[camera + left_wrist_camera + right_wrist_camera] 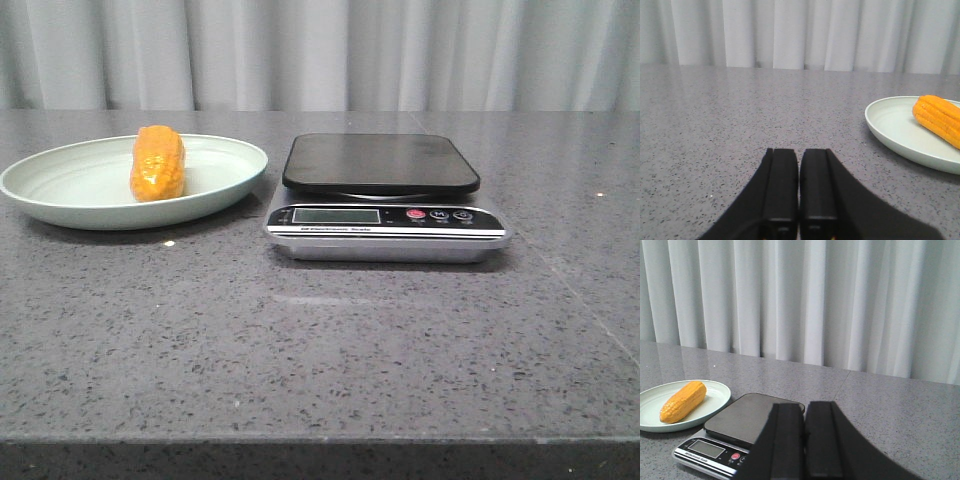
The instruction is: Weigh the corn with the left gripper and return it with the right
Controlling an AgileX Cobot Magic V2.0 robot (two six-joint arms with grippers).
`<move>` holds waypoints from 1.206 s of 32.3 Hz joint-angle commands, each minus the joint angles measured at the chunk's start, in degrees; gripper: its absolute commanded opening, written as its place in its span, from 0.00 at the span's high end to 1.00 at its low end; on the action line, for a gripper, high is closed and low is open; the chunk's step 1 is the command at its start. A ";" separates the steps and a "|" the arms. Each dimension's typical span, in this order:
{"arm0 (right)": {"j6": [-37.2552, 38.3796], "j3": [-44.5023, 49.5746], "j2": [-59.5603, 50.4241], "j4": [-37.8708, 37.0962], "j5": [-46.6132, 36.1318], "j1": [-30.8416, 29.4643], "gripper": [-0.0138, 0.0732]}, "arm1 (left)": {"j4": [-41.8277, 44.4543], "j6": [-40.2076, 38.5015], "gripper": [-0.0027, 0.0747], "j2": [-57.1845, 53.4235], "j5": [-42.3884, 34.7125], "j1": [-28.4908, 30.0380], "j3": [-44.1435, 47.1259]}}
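Note:
The orange-yellow corn [158, 163] lies in a pale green plate [60, 190] at the left of the table. It also shows in the left wrist view [939, 119] and the right wrist view [683, 401]. A kitchen scale [385, 197] with a black platform [380, 162] stands to the right of the plate, its platform bare. My left gripper [799, 153] is shut and empty, low over the table to the left of the plate [900, 135]. My right gripper [805, 406] is shut and empty, to the right of the scale [740, 430]. Neither gripper shows in the front view.
The table is a speckled grey stone slab [320, 340] with its front edge near the bottom of the front view. A white curtain [320, 50] hangs behind the table. The scale's display [335, 215] is blank.

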 commanded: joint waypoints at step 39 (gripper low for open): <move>-0.64 -0.54 -0.30 0.19 -5.83 -4.62 0.68 | -1.00 0.04 0.79 -1.19 -4.07 0.11 0.35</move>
